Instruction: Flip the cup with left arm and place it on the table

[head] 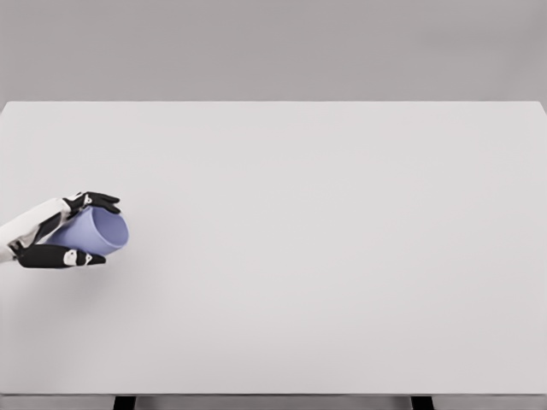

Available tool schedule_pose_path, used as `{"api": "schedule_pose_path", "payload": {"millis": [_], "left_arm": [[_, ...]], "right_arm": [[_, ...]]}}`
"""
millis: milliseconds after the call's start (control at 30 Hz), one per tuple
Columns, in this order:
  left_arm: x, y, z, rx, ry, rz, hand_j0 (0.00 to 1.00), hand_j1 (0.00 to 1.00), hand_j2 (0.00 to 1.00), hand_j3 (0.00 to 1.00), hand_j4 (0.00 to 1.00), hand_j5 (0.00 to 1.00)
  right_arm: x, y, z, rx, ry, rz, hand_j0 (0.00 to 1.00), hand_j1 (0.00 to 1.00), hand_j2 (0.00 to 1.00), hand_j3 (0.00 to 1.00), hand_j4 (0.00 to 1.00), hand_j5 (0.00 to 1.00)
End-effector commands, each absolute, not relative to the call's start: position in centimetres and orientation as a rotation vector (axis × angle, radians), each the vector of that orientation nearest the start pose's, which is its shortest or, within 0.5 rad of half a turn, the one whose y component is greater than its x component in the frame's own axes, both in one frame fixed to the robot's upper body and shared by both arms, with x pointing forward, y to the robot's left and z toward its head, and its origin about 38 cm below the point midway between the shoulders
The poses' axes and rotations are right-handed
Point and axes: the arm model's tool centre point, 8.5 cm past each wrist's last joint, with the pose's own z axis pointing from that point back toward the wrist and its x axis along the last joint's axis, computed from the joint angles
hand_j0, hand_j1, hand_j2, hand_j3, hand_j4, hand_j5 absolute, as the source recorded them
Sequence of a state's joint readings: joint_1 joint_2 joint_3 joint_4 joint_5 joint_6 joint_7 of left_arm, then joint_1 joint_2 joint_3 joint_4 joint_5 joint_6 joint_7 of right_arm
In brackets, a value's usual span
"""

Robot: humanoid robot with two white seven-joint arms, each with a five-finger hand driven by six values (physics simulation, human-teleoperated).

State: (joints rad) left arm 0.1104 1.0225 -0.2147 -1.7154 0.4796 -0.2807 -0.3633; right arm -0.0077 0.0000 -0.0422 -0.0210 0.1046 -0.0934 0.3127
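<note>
I see bright, even, diffuse light on the wide white matte table [325,256]; shadows very faint, no glare, render slightly soft.

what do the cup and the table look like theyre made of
Cup: probably matte plastic; even lavender colour, thin wall at the open mouth, no glare. Table: a smooth, matte off-white top, perhaps laminate or painted board; no grain or reflections. As this is a render, both are guesses.
</note>
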Motion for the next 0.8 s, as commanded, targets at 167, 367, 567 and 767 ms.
{"api": "schedule_pose_path", "payload": {"millis": [167,367,567,767], "left_arm": [[31.5,38.9,16.3,-0.286,-1.568,-0.96,0.66,0.66,0.66,0.66,0.66,0.66],[32.8,36.1,14.8,-0.45,-1.598,-0.931,0.66,0.66,0.66,0.66,0.66,0.66],[35.4,35.2,13.4,-0.576,-1.654,-0.74,0.66,0.66,0.66,0.66,0.66,0.66],[36.2,35.7,12.8,-0.579,-1.662,-0.665,0.66,0.66,0.66,0.66,0.66,0.66]], "right_arm": [[2.0,-24.5,-26.0,0.226,-0.108,0.085,1.0,1.0,1.0,1.0,1.0,1.0],[2.0,-24.5,-26.0,0.226,-0.108,0.086,1.0,1.0,1.0,1.0,1.0,1.0],[2.0,-24.5,-26.0,0.226,-0.108,0.085,1.0,1.0,1.0,1.0,1.0,1.0],[2.0,-24.5,-26.0,0.226,-0.108,0.085,1.0,1.0,1.0,1.0,1.0,1.0]]}}
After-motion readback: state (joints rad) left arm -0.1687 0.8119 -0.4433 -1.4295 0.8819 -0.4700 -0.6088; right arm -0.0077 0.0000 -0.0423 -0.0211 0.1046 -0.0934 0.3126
